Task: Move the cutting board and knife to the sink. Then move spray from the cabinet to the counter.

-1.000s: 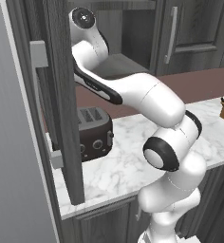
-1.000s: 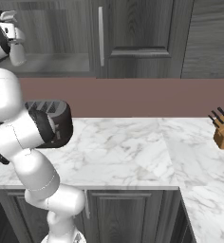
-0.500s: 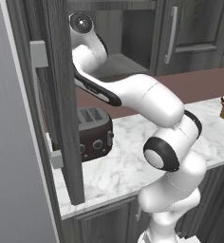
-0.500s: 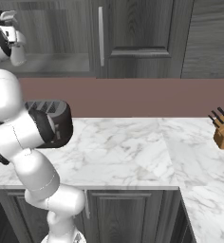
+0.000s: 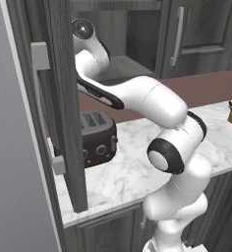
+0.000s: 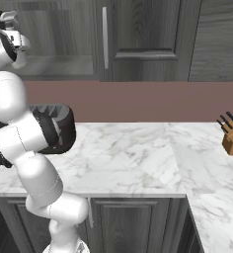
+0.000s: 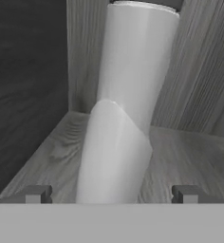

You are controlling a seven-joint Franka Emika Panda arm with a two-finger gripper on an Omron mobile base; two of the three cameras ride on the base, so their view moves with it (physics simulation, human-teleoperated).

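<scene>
You have one spray [image 7: 128, 109] standing on the grey shelf [image 7: 190, 156] of the one open cabinet [image 5: 59, 98], near its back corner. One toaster [image 5: 96, 138] sits on the counter [image 6: 138, 158] below at left, one knife block [image 6: 232, 136] far right. Your gripper [image 7: 111, 193] has its fingers [image 7: 37, 193] spread wide, one either side of the bottle's lower body; you can't tell whether either pad touches it.

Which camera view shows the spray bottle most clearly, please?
The hand view: the spray stands close ahead on the grey cabinet shelf, between the open gripper's fingertips. In both base views the arm reaches into the cabinet, but I cannot make out the bottle there.
</scene>
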